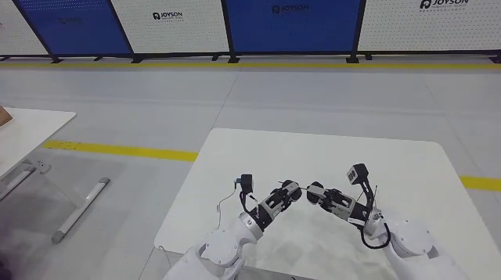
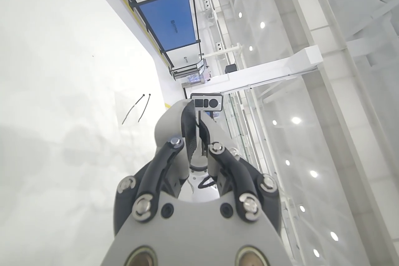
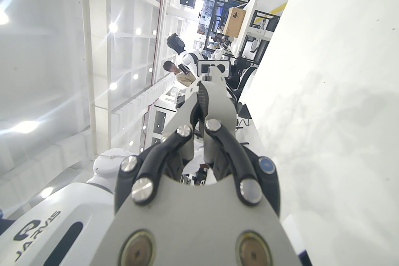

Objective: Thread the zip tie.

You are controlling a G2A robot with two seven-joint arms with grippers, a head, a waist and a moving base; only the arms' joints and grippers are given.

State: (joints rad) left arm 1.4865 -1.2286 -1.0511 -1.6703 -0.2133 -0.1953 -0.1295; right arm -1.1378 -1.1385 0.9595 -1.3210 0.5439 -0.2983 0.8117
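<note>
Grippers, two: left gripper (image 1: 290,192) and right gripper (image 1: 315,192), tip facing tip, just beside each other, well above the white worktop (image 1: 329,151). Left gripper's fingers (image 2: 187,127) nearly shut, with a small gap still between the pads; bare gap or thin strip in it, impossible to tell. Right gripper's fingers (image 3: 218,99) pressed together right up to the tip, with a thin black zip tie held between them.

Other zip ties (image 2: 133,112), two: thin and black, flat on the worktop, side by side and nearly parallel, heads at the same end, close but apart. Lie well beyond the left gripper, on the worktop off to one side of its fingers, clear of both of them. Too fine for any detail of teeth or head openings.

Wrist camera (image 2: 206,102) of the right arm, one: straight beyond the left gripper's tip, its lower edge hidden behind those fingers.

Side table (image 1: 31,127), one: well apart from the left gripper, across the grey floor, cut off at the edge of the top view.
</note>
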